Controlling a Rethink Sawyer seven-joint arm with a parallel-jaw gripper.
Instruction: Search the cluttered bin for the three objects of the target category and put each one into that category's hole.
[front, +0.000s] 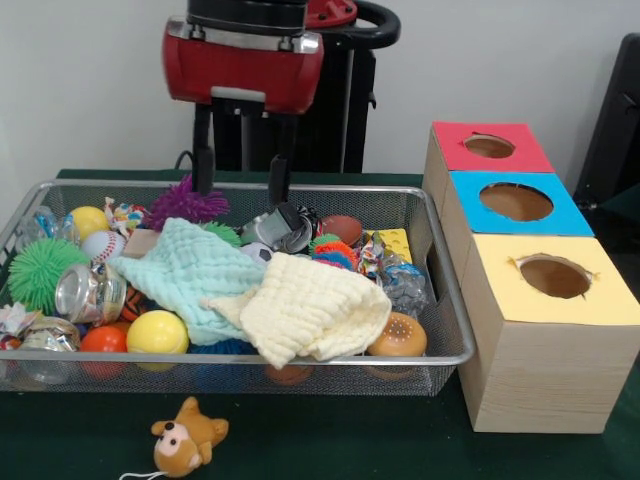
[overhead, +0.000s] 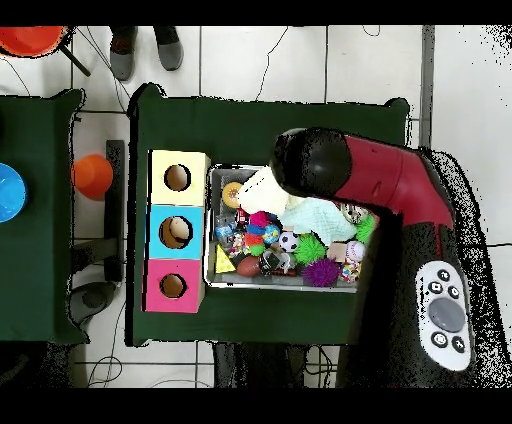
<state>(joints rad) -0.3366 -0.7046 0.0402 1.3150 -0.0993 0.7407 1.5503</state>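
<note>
Part of the silver wire-mesh bin (overhead: 212, 225) is hidden in the overhead view, since the red and black arm (overhead: 385, 185) covers its upper right part. From the front, the mint green waffle cloth (front: 185, 270) and cream waffle cloth (front: 305, 310) bury whatever lies under them. The small clutter around the crumpled foil wrapper (front: 405, 285) at 3 o'clock is too jumbled to name. The arm's upper part is cut off at 12 o'clock.
</note>
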